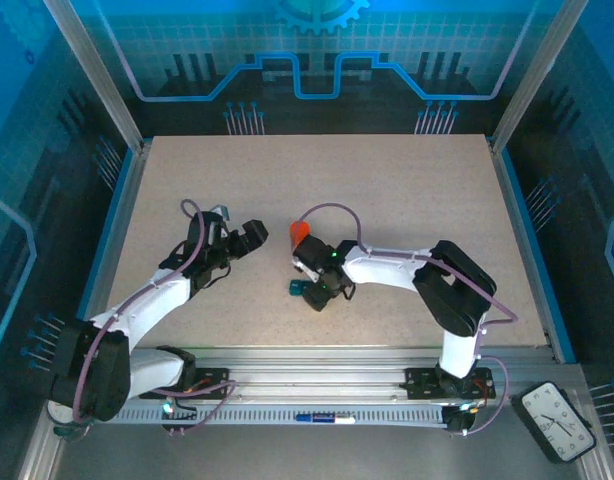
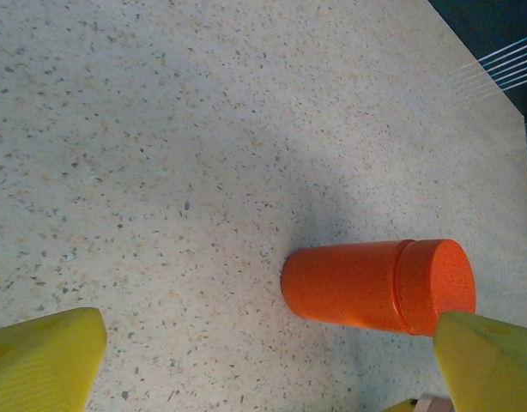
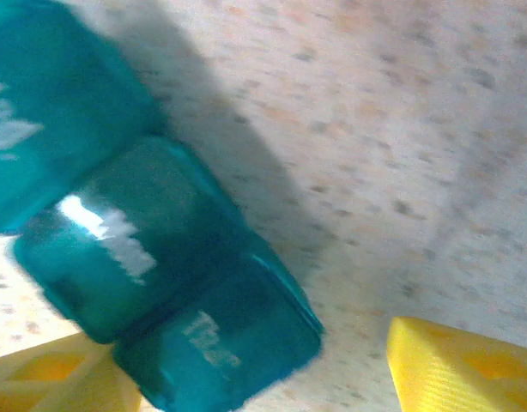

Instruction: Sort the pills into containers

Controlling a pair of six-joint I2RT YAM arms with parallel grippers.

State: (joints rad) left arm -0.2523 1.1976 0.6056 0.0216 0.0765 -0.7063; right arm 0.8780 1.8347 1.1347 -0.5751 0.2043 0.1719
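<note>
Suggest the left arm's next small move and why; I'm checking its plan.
Probably ease the left gripper forward toward the orange bottle. Its jaws stand wide open, and the bottle rests on the table just ahead of them, untouched.

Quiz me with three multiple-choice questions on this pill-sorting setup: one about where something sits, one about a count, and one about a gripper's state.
1. Measured from the arm bases, where does the orange bottle lie compared with the teal pill organizer?
A) nearer
B) farther
C) on top of it

2. How many joined cells does the organizer show at the right wrist?
A) one
B) three
C) six

3. The left gripper is:
A) shut on the bottle
B) shut on the organizer
C) open, holding nothing

Answers:
1 B, the bottle sits beyond the organizer in the overhead view.
2 B, three lidded cells run in a row.
3 C, its yellow fingers stand wide apart with bare table between them.
</note>
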